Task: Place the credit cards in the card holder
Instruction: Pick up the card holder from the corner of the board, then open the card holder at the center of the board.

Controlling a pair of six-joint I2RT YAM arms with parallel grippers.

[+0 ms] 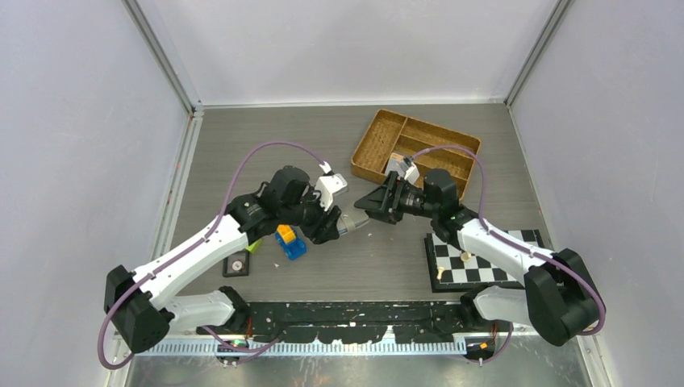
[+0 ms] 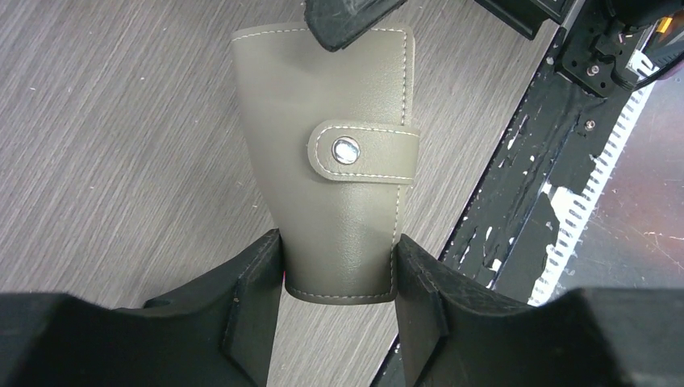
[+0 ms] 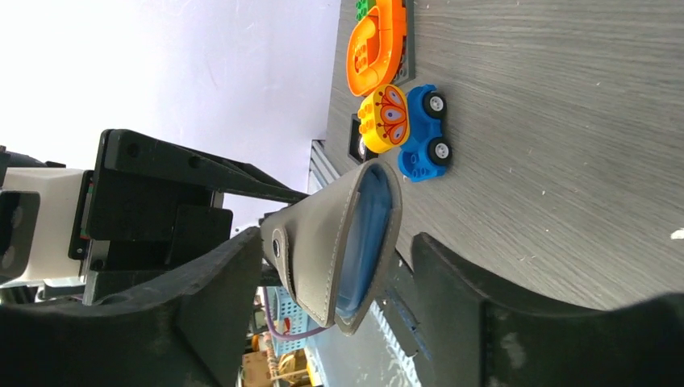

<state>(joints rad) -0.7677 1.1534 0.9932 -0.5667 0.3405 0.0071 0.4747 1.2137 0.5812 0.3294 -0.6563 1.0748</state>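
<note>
The left gripper (image 2: 339, 246) squeezes one end of the grey card holder (image 2: 294, 189), over the middle of the tabletop (image 1: 323, 137). The right gripper (image 3: 335, 242) is spread wide around the other end, maybe just touching.

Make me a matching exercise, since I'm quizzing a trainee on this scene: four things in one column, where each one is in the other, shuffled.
Things
1. grey leather-look card holder with a snap tab
2. blue toy car carrying a yellow block
3. brown woven tray with compartments
4. black-and-white chequered board

Places
A. on the table, far right
B. on the table, near right
C. clamped in the left gripper, off the table
D. on the table, left of centre

Pairs: 1-C, 2-D, 3-A, 4-B
</note>
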